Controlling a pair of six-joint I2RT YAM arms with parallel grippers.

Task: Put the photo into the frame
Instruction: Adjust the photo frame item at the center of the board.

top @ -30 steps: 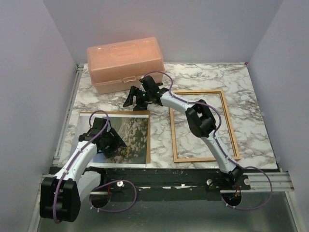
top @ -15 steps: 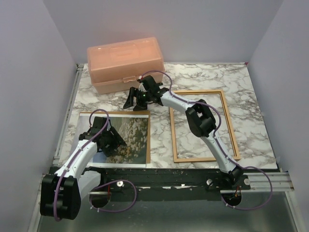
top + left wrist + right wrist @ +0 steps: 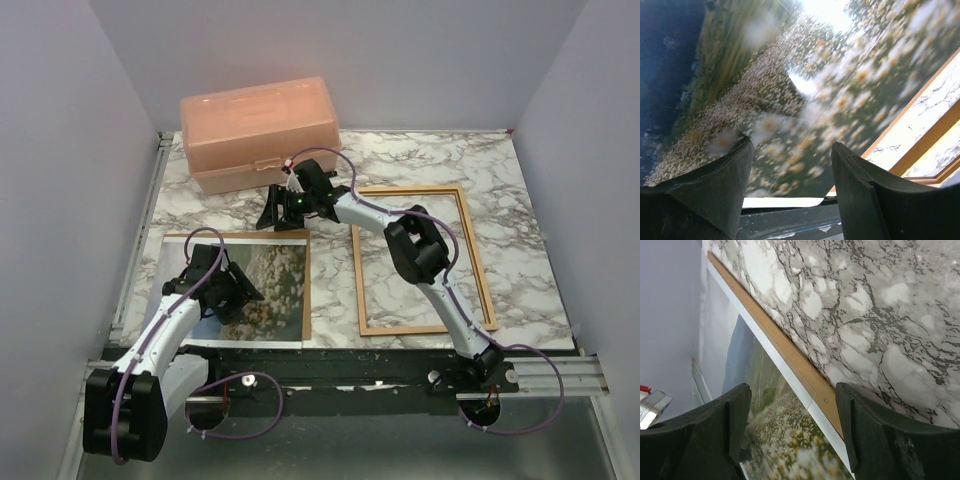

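Note:
The photo (image 3: pixel 280 270) lies face up at the near left on a brown backing board (image 3: pixel 306 290). The orange-brown frame (image 3: pixel 400 331) lies empty on the marble to its right. My left gripper (image 3: pixel 238 294) is open, low over the photo's near part. In the left wrist view its fingers straddle the meadow print (image 3: pixel 815 75) near its white near edge, left gripper (image 3: pixel 791 147). My right gripper (image 3: pixel 273 214) is open over the photo's far right corner. In the right wrist view it (image 3: pixel 791 390) spans the photo (image 3: pixel 780 440) and the board's edge (image 3: pixel 790 357).
A pink plastic box (image 3: pixel 260 125) stands at the back left, just behind my right gripper. The frame's corner (image 3: pixel 940 137) shows at the right of the left wrist view. Grey walls close in the table on three sides; a black rail runs along the near edge.
My right gripper has tilted down slightly toward the photo's far right corner. My left gripper has shifted only slightly over the photo.

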